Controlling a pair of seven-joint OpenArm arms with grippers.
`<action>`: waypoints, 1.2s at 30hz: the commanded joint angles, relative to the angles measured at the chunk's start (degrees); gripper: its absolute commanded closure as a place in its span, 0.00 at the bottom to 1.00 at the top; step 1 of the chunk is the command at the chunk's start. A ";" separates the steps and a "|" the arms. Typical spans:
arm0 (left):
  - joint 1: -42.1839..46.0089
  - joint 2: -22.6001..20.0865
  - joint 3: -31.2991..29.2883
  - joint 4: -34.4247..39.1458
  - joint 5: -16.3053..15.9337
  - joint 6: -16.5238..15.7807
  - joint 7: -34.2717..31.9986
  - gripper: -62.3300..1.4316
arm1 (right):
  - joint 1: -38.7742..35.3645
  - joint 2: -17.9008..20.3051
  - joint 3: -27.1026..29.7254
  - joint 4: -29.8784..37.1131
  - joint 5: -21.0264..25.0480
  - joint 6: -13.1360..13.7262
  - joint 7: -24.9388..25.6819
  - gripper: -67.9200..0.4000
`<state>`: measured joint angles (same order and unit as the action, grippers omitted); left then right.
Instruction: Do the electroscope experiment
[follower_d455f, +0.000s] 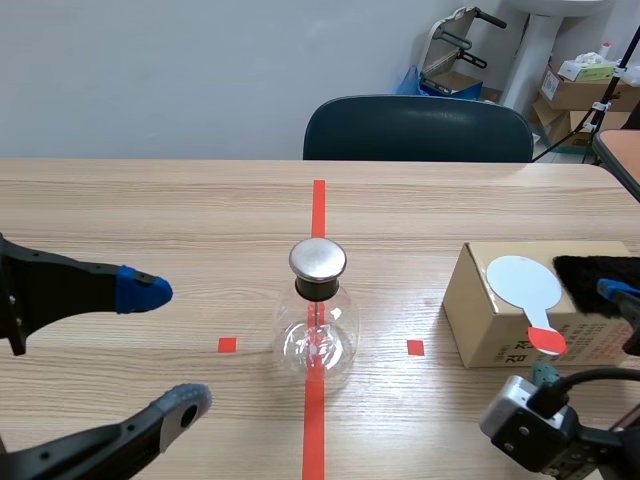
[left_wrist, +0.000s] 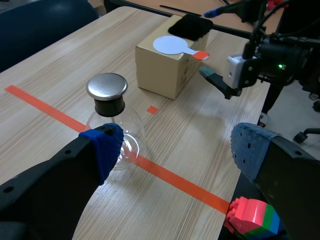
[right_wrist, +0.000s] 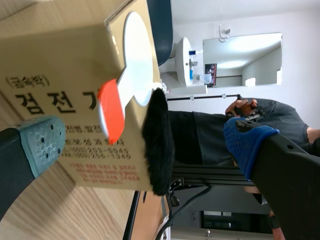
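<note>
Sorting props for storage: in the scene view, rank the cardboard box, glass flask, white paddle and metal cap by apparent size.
1. cardboard box
2. glass flask
3. white paddle
4. metal cap
Paddle and cap are fairly close; the paddle, counting its red handle, looks somewhat larger.

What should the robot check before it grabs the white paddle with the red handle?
1. Left gripper open: ok.
2. Right gripper open, the paddle ahead of it: ok.
3. White paddle lies flat on the box, not held: ok.
4. Its red handle sticks out past the box edge: ok.
5. Black fur lies on the box beside the paddle: ok.
6. Flask stands upright with its metal cap on: ok.
</note>
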<state>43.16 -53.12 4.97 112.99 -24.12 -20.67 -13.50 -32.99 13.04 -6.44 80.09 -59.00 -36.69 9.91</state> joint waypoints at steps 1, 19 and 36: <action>-0.02 -0.24 0.61 1.36 -0.57 -0.09 -1.73 0.24 | 0.85 0.87 0.35 0.83 -0.17 0.31 -0.83 0.00; -0.02 -0.55 2.21 1.36 -0.55 -0.07 -3.48 0.24 | 3.32 0.61 -1.57 0.79 -3.63 5.95 -1.62 0.00; -0.02 0.72 2.19 1.36 -0.48 -0.07 -3.43 0.24 | 3.32 0.63 -1.33 0.79 -5.42 5.92 -2.29 0.00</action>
<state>43.16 -52.69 7.01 112.99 -24.10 -20.64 -15.77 -30.35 13.02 -8.36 80.09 -64.34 -30.39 7.81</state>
